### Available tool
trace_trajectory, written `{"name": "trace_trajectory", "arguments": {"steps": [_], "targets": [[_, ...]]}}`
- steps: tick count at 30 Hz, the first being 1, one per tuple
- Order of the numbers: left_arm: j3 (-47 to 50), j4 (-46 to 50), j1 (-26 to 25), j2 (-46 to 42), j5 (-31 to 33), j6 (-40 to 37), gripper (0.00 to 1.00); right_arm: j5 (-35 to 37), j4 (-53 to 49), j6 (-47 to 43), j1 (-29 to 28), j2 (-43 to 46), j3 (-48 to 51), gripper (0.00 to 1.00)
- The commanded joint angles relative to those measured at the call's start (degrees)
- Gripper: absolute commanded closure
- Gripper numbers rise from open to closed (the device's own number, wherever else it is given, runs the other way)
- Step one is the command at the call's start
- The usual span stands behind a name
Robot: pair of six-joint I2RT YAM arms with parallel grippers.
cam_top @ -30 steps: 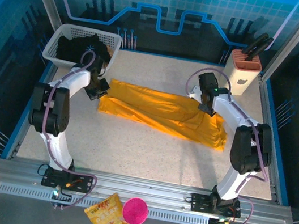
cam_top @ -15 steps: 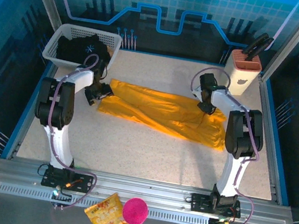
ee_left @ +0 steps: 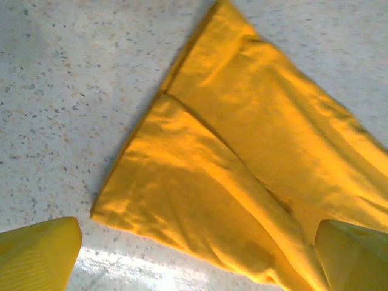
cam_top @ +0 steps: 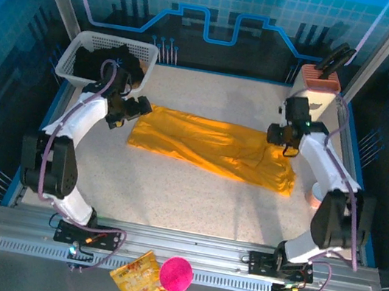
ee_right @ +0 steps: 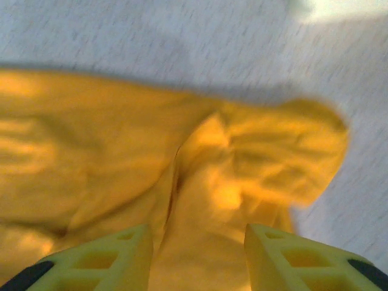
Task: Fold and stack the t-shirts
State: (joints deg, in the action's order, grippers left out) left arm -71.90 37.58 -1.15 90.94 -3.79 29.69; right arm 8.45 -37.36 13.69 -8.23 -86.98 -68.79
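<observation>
While speckled grey-white tabletop (cam_top: 193, 198) spans frame middle, one large mustard-orange short-sleeved cloth tee (cam_top: 209, 144) lies across centre as long folded strip, crumpled at right end. One white plastic mesh basket (cam_top: 71, 58), upper left, holds one black cloth tee (cam_top: 96, 62). Two grippers: left gripper (cam_top: 137, 106) above tee's left end, right gripper (cam_top: 279, 137) above right end, both jaws spread, grasping nothing.

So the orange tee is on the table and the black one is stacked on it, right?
No: the top external view shows the black tee in the white basket at the far left corner. The orange tee is on the table.
</observation>
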Motion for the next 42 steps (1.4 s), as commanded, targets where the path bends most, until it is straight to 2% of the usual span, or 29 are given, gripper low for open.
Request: {"name": "trace_trajectory", "arguments": {"steps": [1,5,10,19,22,28,29,35,38,42], "targets": [[1.4,0.9,-0.5,-4.2,-2.4,-2.0,0.01,-11.4,0.6,13.9,-0.4,1.8,8.8,0.52],[1.5,2.2,-0.7,-7.4,-2.4,-2.1,0.01,-13.6,5.4,17.8,-1.3,0.3,13.1,0.51],[2.2,3.8,-0.7,-9.8,-1.2,-2.7,0.01,-13.1,7.6,18.6,-2.5,-5.4,11.0,0.56],[2.1,4.3,-0.7,-9.2,-0.6,-3.3,0.01,-12.2,8.5,19.2,-3.4,-10.2,8.2,0.6],[1.7,4.4,-0.7,-8.6,-0.8,-3.4,0.01,-12.4,8.6,19.3,-3.5,-11.4,7.3,0.69],[1.5,4.6,-0.7,-8.2,-0.7,-3.5,0.01,-14.4,8.9,19.2,-3.7,-13.6,3.6,0.99],[1.4,4.7,-0.7,-8.2,-0.6,-3.5,0.01,-14.6,8.8,19.2,-3.6,-14.0,2.4,1.0],[0.3,6.3,-1.6,-8.2,1.5,-5.3,0.01,-15.1,4.7,19.1,-3.8,-21.4,-9.3,0.99],[0.1,6.8,-2.5,-7.6,1.9,-6.5,0.01,-16.2,3.2,19.1,-3.9,-26.4,-14.4,0.84],[-0.6,6.9,-6.3,-6.8,4.5,-8.5,0.01,-18.7,3.7,20.8,-3.9,-30.8,-19.3,0.74]]}}
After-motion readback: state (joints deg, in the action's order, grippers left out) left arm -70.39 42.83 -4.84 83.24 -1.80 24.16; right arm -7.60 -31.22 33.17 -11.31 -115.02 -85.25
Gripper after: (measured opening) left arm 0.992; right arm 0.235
